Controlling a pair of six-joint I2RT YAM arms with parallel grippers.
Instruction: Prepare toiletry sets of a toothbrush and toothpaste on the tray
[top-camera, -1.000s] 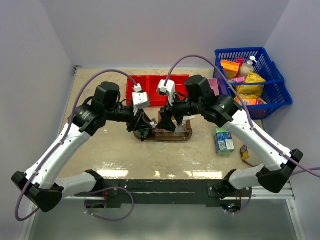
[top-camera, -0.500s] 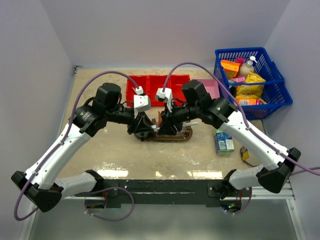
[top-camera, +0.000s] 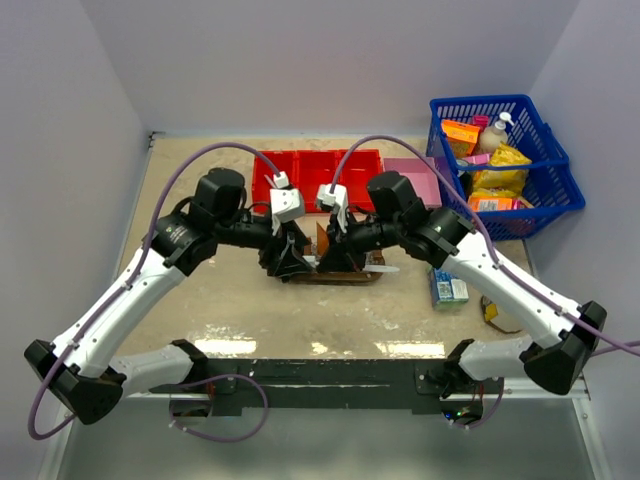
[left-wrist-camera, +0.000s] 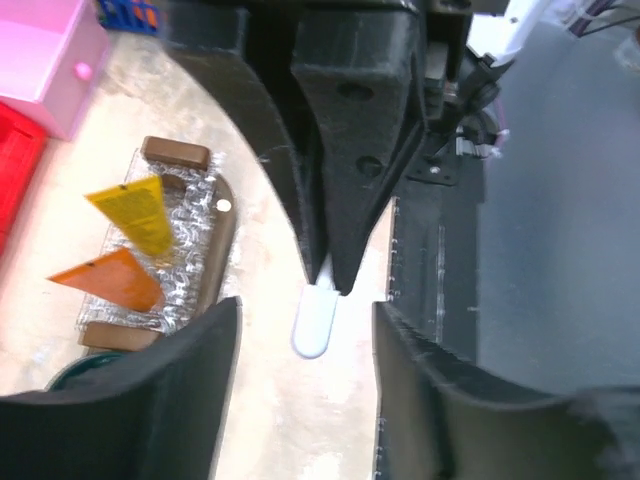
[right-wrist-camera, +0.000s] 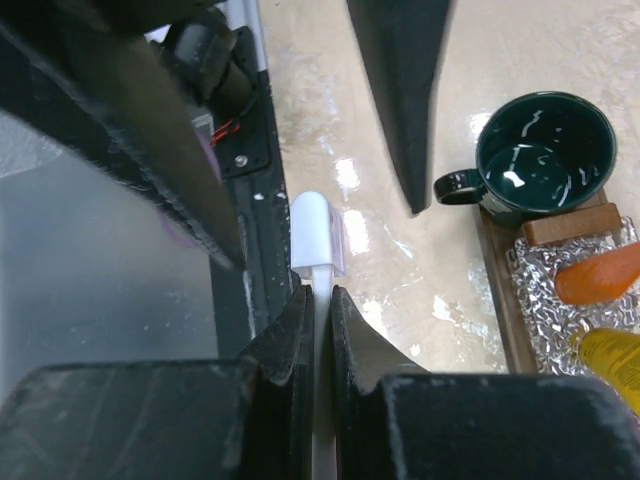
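A slim white toothbrush (right-wrist-camera: 315, 235) is pinched between my right gripper's (right-wrist-camera: 318, 292) shut fingers; its far end sticks out to the right (top-camera: 385, 268) in the top view. My left gripper (left-wrist-camera: 305, 330) stands open around the brush's rounded end (left-wrist-camera: 315, 320) without touching it. Both grippers meet high above the dark brown tray (top-camera: 372, 275). On the tray (left-wrist-camera: 218, 235) lie the two toothpaste tubes, one yellow (left-wrist-camera: 135, 215) and one deep orange (left-wrist-camera: 105, 280), on a crinkled clear sheet. A dark green mug (right-wrist-camera: 540, 150) stands at the tray's left end.
A red three-compartment bin (top-camera: 315, 170) and a pink box (top-camera: 415, 172) stand behind the tray. A blue basket (top-camera: 505, 160) of goods is at the far right. A small green carton (top-camera: 450, 282) lies right of the tray, close to the right arm.
The left gripper has opened and let go of the toothbrush. The right gripper moved in towards it, dropped lower and shut on the brush.
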